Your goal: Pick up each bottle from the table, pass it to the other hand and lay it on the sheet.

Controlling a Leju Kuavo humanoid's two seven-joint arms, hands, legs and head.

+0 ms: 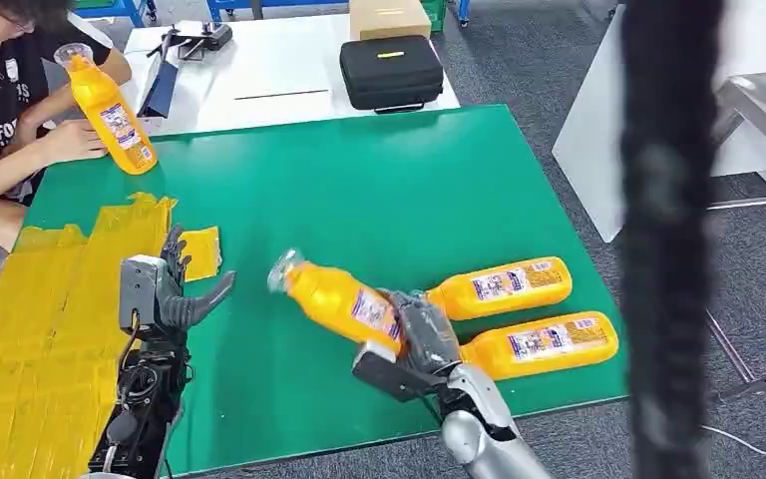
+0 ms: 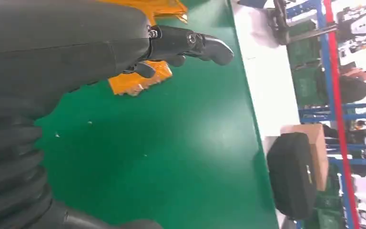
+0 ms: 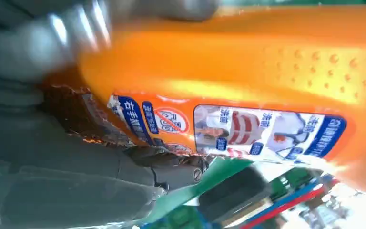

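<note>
My right hand [image 1: 421, 332] grips an orange bottle [image 1: 337, 296] by its base and holds it tilted above the green table [image 1: 359, 190], its clear cap pointing left. The right wrist view has that bottle [image 3: 248, 81] pressed against the right hand [image 3: 52, 157]. Two more orange bottles [image 1: 504, 286] [image 1: 544, 344] lie on the table just right of that hand. My left hand [image 1: 175, 289] hovers open at the yellow sheet's [image 1: 50, 329] right edge, fingers spread toward the held bottle. In the left wrist view the left hand [image 2: 181, 45] holds nothing.
A person [image 1: 5, 100] sits at the far left corner holding another orange bottle [image 1: 110, 110] upright. A black case [image 1: 391, 72] and a cardboard box [image 1: 389, 17] rest on the white table behind. A dark blurred bar [image 1: 668, 239] hangs down at the right.
</note>
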